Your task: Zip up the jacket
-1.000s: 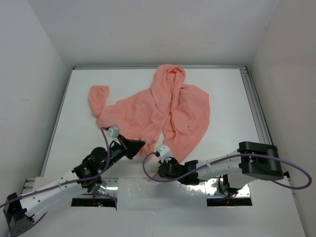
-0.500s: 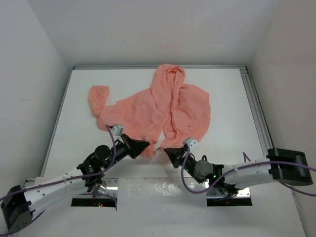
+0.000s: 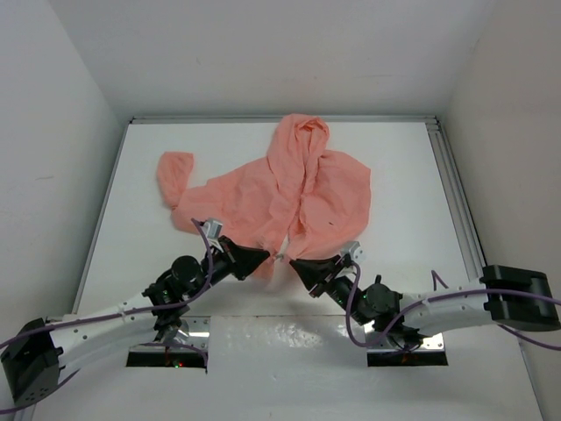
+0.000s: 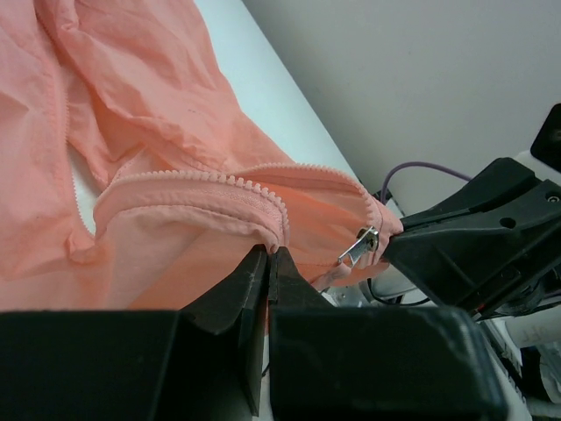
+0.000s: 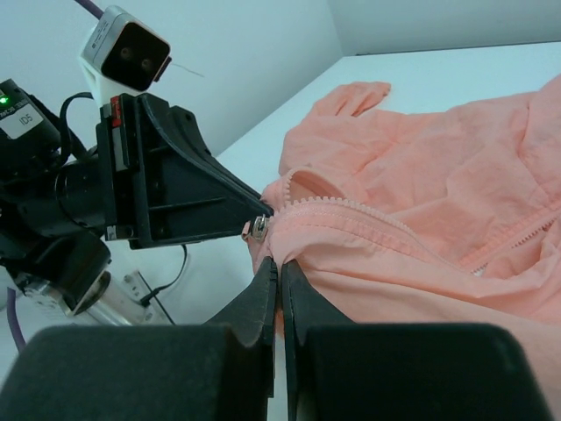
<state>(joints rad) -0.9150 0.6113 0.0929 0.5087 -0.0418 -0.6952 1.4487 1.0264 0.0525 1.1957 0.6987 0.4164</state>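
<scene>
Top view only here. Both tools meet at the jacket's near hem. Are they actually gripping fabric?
Observer: Yes. The left tool is shut on the jacket edge, right at the zipper teeth.
Operator: And the right?
Observer: The right tool is shut on the jacket as well.
Operator: Where's the slider?
Observer: The slider sits at the jacket's bottom corner, between the two tool tips.

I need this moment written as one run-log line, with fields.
left pincer: shut on jacket hem | right pincer: shut on jacket hem | zipper slider: between both pincers, at hem | task: jacket not yet zipped
</scene>
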